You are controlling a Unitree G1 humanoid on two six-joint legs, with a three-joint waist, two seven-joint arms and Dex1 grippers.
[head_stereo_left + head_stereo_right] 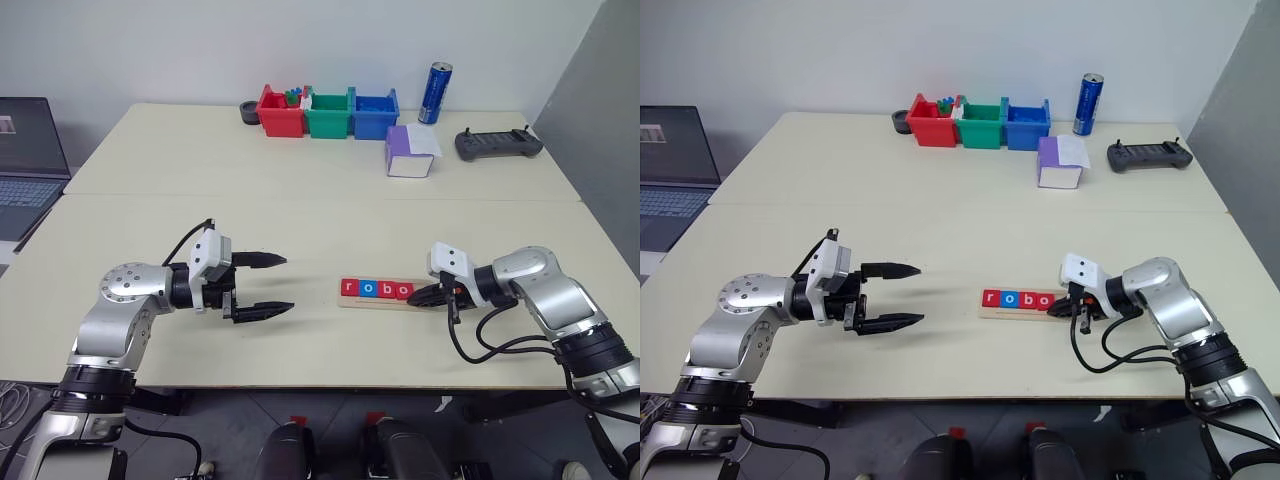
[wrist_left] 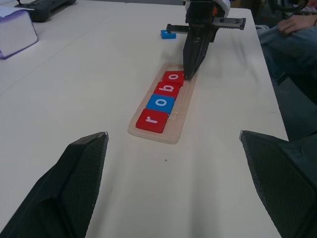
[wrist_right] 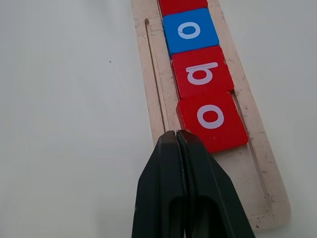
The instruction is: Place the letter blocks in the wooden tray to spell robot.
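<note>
The wooden tray (image 1: 383, 302) lies on the table between my arms. Four letter blocks sit in it in a row: red r (image 2: 152, 120), blue o (image 2: 161, 103), red b (image 3: 202, 72) and red o (image 3: 213, 119). The tray's end past the last o is bare. My right gripper (image 3: 177, 134) is shut with nothing in it, its tips touching the tray's rim at a corner of that last red o. A small blue block (image 2: 168, 34) lies on the table beyond this gripper, its letter not visible. Left of the tray, my left gripper (image 1: 288, 284) hangs open and holds nothing.
At the table's far edge stand red (image 1: 280, 115), green (image 1: 328, 118) and blue (image 1: 375, 116) bins, a blue can (image 1: 435, 93), a purple and white box (image 1: 410, 152) and a black controller (image 1: 498, 144). A laptop (image 1: 25, 165) sits at the far left. A person (image 2: 297, 25) sits past the table.
</note>
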